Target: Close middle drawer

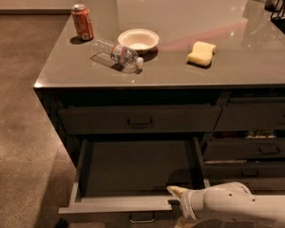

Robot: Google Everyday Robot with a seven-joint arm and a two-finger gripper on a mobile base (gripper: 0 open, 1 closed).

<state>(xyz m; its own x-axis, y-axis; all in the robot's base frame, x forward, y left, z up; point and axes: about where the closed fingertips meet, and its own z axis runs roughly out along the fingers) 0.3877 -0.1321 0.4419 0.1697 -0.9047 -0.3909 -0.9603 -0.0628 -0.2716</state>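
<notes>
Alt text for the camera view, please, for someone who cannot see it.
The middle drawer stands pulled wide open and looks empty, with the tool at the right end of its front edge. On the counter above are a can, a bottle lying on its side, a bowl and a sponge.

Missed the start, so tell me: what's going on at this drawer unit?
The robot's arm reaches in from the lower right, its end effector at the right front corner of the middle drawer, which stands pulled far out and not yet closed. On the countertop sit a red can, a plastic bottle on its side, a white bowl and a yellow sponge.
</notes>
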